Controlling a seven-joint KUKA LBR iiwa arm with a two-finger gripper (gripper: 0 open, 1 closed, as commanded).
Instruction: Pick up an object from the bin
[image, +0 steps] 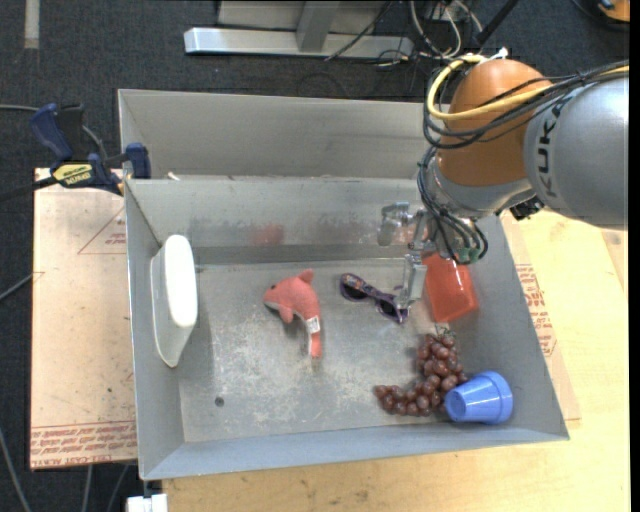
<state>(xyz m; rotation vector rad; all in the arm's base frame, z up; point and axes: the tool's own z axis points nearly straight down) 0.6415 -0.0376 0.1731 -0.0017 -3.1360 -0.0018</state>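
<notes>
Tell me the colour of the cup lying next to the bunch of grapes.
The cup is blue, clearest in the camera view.

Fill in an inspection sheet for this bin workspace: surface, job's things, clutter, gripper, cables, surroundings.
Surface: grey metal bin, floor scuffed.
Job's things: purple sunglasses mid-right; red cup to their right; grapes and blue cup in the near right corner; pink dolphin in the middle; white oblong along the left wall.
Clutter: nothing seen.
Grippers: the gripper is low over the right end of the sunglasses, close beside the red cup.
Cables: yellow and black cables loop round the arm's orange cover.
Surroundings: dark floor, with more cables behind the bin.
</notes>
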